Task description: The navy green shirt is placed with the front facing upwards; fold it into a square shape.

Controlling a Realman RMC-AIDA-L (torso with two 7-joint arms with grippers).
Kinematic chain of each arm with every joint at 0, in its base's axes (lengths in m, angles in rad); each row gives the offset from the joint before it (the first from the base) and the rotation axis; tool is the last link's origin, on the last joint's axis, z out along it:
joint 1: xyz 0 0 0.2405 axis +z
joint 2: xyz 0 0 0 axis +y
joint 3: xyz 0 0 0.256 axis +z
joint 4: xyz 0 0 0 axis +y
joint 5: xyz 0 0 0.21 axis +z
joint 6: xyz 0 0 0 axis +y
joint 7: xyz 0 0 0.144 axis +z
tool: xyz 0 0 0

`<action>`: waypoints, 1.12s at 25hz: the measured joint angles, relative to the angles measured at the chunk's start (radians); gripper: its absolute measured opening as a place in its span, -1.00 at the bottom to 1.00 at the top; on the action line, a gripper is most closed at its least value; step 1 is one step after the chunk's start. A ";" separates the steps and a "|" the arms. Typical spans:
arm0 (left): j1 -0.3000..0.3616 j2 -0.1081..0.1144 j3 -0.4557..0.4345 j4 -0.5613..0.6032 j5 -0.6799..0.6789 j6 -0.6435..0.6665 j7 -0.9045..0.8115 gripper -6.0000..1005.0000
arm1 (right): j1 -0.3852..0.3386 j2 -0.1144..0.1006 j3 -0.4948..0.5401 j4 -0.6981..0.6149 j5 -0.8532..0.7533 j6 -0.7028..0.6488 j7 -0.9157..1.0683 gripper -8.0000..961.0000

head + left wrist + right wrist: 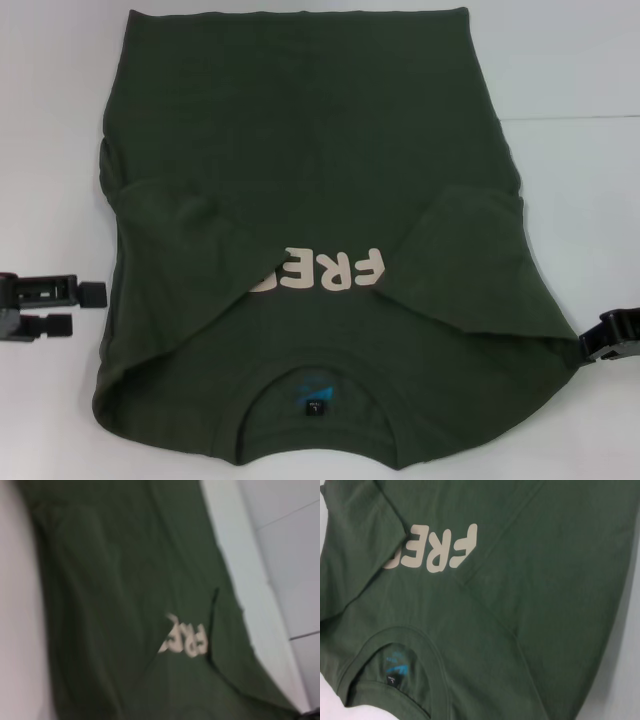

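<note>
The navy green shirt (300,150) lies flat on the white table (590,60), front up, its collar and blue label (313,392) at the near edge. Both sleeves are folded inward over the chest, one (185,245) on the left and one (465,265) on the right. Between them they cover part of the cream lettering (322,272). My left gripper (85,309) is open above the table just left of the shirt's side. My right gripper (592,337) is closed at the shirt's right shoulder corner. The wrist views show the shirt (125,580) (545,580) and the lettering (435,550).
White table surface surrounds the shirt on both sides, with a faint seam line (585,117) at the right. The shirt's hem reaches the far edge of the head view.
</note>
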State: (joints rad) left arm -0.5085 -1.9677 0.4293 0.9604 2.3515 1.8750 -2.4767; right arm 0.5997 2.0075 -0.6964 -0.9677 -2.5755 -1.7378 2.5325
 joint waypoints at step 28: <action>-0.147 -0.020 0.190 -0.154 0.315 -0.258 -0.166 0.79 | 0.038 -0.002 0.000 0.029 0.011 0.004 -0.012 -0.90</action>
State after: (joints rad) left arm -0.6558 -1.9873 0.6195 0.8063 2.6668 1.6165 -2.6428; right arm 0.6379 2.0060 -0.6964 -0.9390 -2.5646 -1.7341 2.5205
